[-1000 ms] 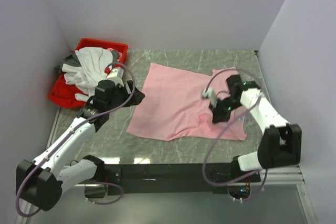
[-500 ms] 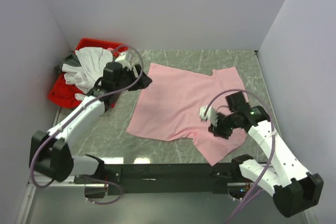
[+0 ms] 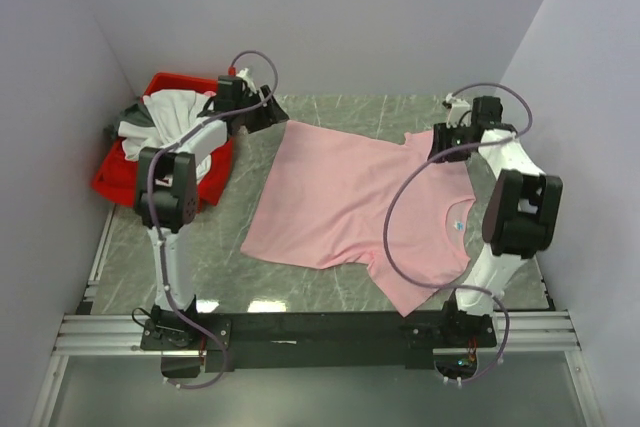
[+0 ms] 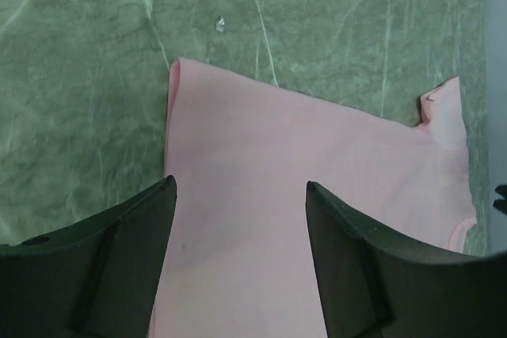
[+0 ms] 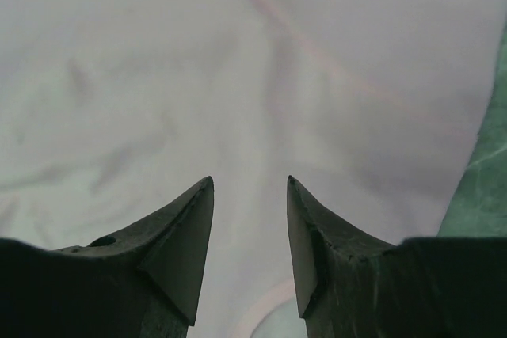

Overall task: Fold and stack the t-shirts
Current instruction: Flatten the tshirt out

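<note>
A light pink t-shirt (image 3: 345, 197) lies spread flat on the green marble table, with its small blue neck label (image 3: 457, 226) near the right. My left gripper (image 3: 264, 117) is open and empty above the shirt's far left corner. In the left wrist view (image 4: 240, 184) the pink cloth (image 4: 317, 172) lies below the spread fingers. My right gripper (image 3: 438, 144) is open and empty over the shirt's far right part. In the right wrist view (image 5: 249, 180) pink cloth (image 5: 158, 77) fills the frame. White shirts (image 3: 170, 119) and a dark grey one (image 3: 124, 117) are heaped at the far left.
A red plastic bin (image 3: 108, 185) stands at the far left and holds the heaped shirts. Grey walls close the back and both sides. Bare marble table (image 3: 180, 247) shows to the left of and in front of the pink shirt.
Both arms swung from mid-table to the far edge. The right gripper pulled the shirt's right side toward the near right and let it go. The shirt now lies spread out.
</note>
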### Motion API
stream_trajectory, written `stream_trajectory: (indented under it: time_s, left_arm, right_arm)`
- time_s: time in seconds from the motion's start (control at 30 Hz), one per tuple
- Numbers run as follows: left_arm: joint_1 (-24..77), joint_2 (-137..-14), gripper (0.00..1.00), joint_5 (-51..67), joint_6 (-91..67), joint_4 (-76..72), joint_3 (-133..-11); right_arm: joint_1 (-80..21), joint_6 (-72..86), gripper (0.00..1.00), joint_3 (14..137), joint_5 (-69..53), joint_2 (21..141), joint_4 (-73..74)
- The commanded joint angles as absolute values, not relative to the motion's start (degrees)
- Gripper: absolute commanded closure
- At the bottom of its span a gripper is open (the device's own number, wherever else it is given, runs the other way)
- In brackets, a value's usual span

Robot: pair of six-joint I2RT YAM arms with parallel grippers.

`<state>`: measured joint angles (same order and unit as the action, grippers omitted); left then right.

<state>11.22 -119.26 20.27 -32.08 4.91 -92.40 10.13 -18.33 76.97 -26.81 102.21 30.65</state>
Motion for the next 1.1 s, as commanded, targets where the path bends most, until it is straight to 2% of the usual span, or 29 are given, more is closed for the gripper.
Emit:
stream_trajectory:
  time_s: [0.0, 0.17, 0.3, 0.47, 0.77, 0.9, 1.07]
  left_arm:
    - [11.3, -124.3, 0.28, 24.7, -30.9, 6.8, -101.5]
    - [10.8, -133.4, 0.28, 23.6, -31.1, 9.7, -112.4]
    - [10.8, -140.0, 0.34, 22.3, -31.9, 12.6, -120.6]
    - [10.8, -145.0, 0.40, 22.1, -32.3, 14.6, -125.5]
    - [11.7, -149.8, 0.42, 21.3, -33.0, 15.5, -129.7]
    - [12.0, -152.0, 0.48, 20.7, -33.8, 17.0, -132.1]
    - [13.2, -152.7, 0.50, 18.4, -31.9, 19.8, -133.2]
  right_arm:
    - [10.4, -5.7, 0.51, 88.4, -19.0, 109.6, 25.6]
    - [11.6, -4.9, 0.52, 96.0, -17.7, 116.8, 27.4]
    - [13.1, -4.8, 0.52, 99.4, -18.9, 120.2, 28.4]
    - [14.1, -4.6, 0.52, 100.9, -19.3, 122.2, 28.6]
    - [14.9, -0.2, 0.52, 106.3, -17.7, 127.5, 28.7]
    - [15.6, 2.4, 0.54, 111.0, -19.0, 130.7, 30.9]
    - [16.5, 3.1, 0.55, 112.3, -20.4, 131.6, 31.1]
